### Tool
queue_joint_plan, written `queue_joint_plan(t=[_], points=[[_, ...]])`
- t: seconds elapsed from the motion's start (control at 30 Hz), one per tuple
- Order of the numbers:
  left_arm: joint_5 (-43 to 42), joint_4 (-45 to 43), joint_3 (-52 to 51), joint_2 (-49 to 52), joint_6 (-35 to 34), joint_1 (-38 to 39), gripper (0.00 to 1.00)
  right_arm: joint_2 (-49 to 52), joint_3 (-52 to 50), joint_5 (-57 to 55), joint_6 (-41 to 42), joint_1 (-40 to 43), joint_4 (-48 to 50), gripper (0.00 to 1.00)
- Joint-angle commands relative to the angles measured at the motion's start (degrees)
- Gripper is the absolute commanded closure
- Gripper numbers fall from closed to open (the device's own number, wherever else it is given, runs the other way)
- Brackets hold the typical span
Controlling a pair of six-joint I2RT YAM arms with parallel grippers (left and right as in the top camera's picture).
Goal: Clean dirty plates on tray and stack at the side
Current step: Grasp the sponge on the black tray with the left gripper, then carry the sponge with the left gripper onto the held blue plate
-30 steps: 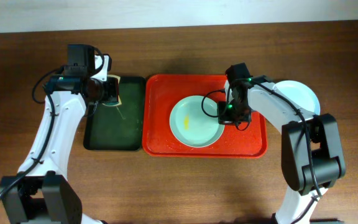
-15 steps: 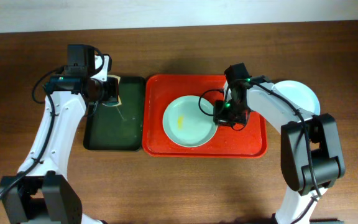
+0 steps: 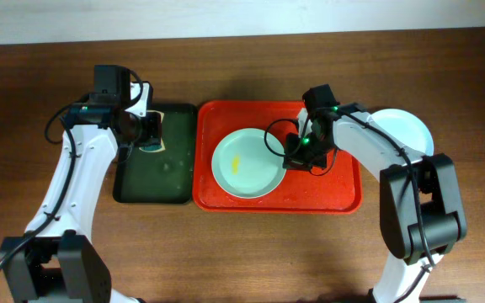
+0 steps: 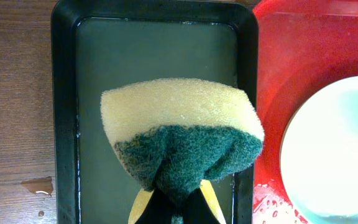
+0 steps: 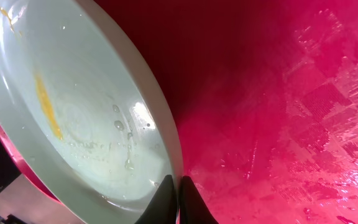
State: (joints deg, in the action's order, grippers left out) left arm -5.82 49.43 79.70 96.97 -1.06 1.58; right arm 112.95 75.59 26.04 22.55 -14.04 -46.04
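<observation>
your right gripper point(image 5: 178, 196) is clamped tight on the right rim of the pale blue-green round plate point(image 3: 241, 165). left gripper point(image 4: 174, 208) squeezes the yellow-green sponge point(image 4: 182, 118) just left of the bright red plastic tray point(image 3: 343, 192). plate has slid to the tray's left half, so scrubbing looks next. it's round with no long axis, smeared face up.

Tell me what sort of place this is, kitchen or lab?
Probably a lab bench staged for dishwashing, not a real kitchen: a wooden table, a red tray holding a smeared plate, and a sponge over a dark green tray.
</observation>
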Motion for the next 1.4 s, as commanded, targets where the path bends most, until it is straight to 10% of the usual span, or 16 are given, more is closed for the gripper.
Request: queue_joint_plan(t=[0.0, 0.5, 1.37], points=[[-0.4, -0.1, -0.4, -0.1, 0.3, 0.2, 1.0, 0.8, 0.3, 1.2, 0.5, -0.7, 0.2, 0.96], [8.9, -0.3, 0.9, 0.4, -1.4, 8.2, 1.0, 0.8, 0.3, -2.3, 0.5, -4.4, 1.7, 0.96], [-0.4, 4.5, 7.9, 18.5, -13.7, 21.9, 1.0, 0.8, 0.3, -2.7, 0.4, -4.4, 2.0, 0.96]])
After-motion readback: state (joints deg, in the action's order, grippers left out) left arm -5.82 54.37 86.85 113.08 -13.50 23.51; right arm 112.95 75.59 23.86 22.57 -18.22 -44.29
